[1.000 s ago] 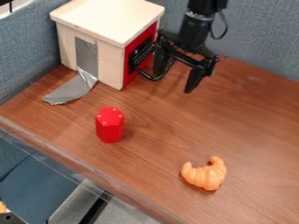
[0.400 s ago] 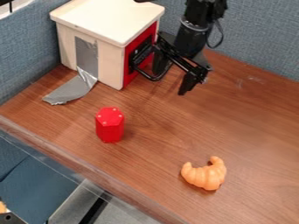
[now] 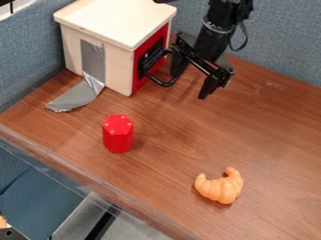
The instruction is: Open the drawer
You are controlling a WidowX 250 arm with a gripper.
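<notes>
My gripper [image 3: 188,82] hangs open at the upper middle, just right of the small cabinet's red front. Its left finger is close beside the black handle [image 3: 164,83], and its right finger stands out over the table. The drawer's red face [image 3: 141,80] is flush with the pale wooden cabinet [image 3: 115,62], so the drawer is closed. I cannot tell whether the left finger touches the handle.
Silver tape [image 3: 78,96] runs from the cabinet's side onto the brown table [image 3: 169,178]. A red hexagonal block [image 3: 118,134] stands left of centre, and an orange croissant [image 3: 219,186] lies lower right. Blue-grey partitions border the back and left.
The gripper first turned and swung slightly left, then shifted a little back to the right. The cabinet, handle, red block and croissant have kept their places.
</notes>
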